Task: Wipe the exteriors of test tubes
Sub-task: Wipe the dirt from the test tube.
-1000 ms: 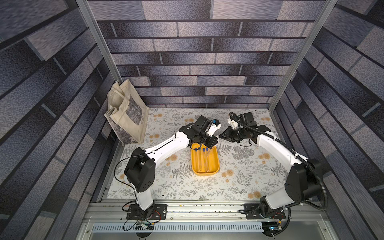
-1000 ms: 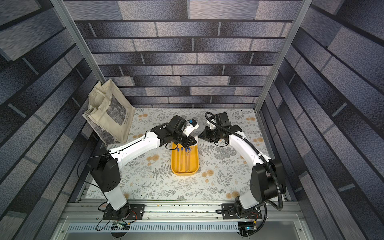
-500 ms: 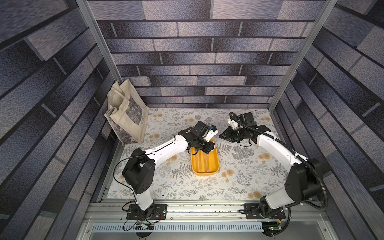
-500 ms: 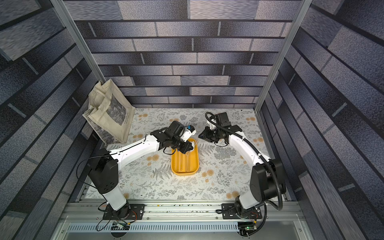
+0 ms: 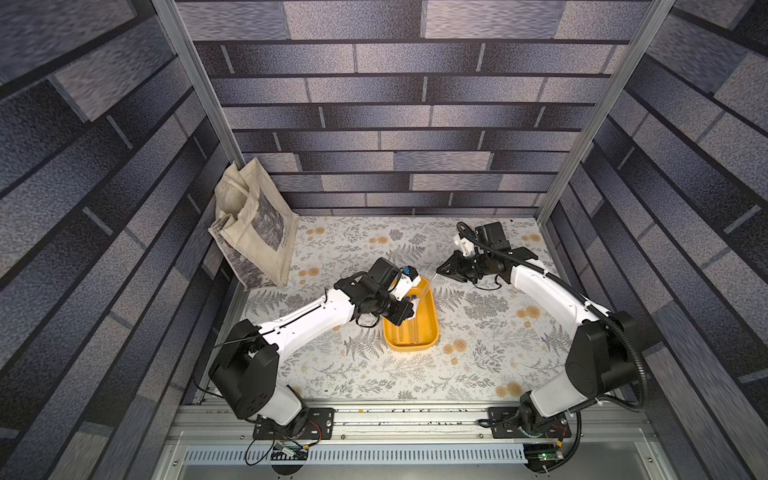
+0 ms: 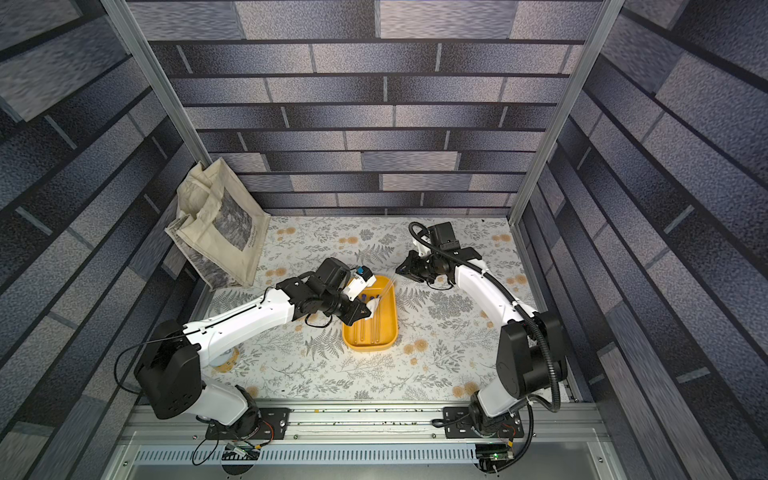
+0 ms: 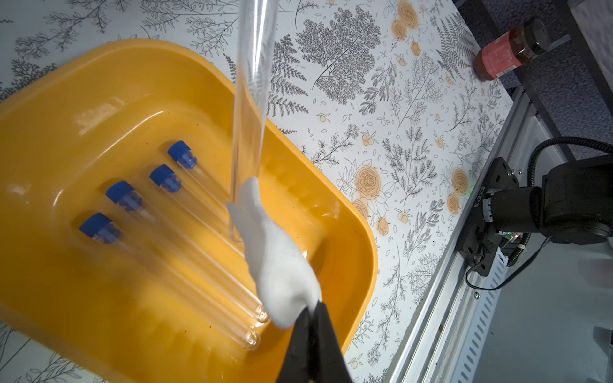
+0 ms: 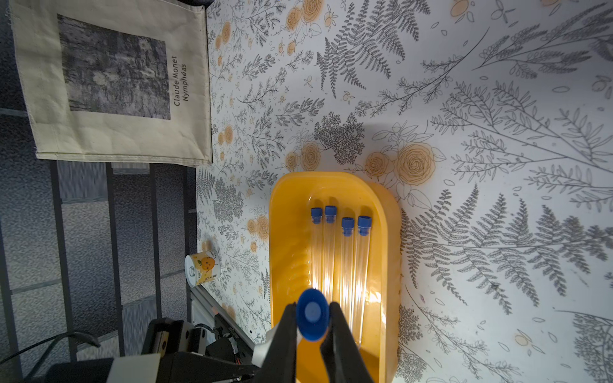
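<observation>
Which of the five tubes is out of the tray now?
The tube clamped at its blue cap by the right gripper, slanting over the yellow tray; the other four lie inside it.

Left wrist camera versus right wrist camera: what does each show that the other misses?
Left wrist only: the crumpled white cloth pinched in the left gripper, against the shaft of the raised clear tube; a brown red-labelled bottle. Right wrist only: the right gripper shut on that tube's blue cap; a cream canvas tote bag; a small printed can. Both: the yellow plastic tray, four blue-capped clear test tubes lying in it.
</observation>
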`<action>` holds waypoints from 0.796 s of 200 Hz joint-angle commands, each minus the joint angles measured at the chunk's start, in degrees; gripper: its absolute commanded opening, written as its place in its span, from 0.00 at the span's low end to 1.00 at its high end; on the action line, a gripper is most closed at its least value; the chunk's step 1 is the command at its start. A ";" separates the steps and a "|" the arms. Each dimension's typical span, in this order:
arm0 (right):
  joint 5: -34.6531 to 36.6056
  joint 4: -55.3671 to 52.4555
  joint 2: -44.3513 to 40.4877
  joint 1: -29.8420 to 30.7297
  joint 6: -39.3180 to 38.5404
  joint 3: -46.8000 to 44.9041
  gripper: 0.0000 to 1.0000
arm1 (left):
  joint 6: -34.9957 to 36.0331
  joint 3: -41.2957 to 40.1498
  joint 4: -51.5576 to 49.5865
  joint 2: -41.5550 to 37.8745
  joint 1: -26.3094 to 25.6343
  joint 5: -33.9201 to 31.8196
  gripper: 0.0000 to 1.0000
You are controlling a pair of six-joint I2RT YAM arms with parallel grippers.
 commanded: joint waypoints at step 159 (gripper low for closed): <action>0.16 -0.02 -1.89 0.00 0.55 0.42 0.17 | 2.15 25.32 -2.27 16.72 0.63 2.04 0.03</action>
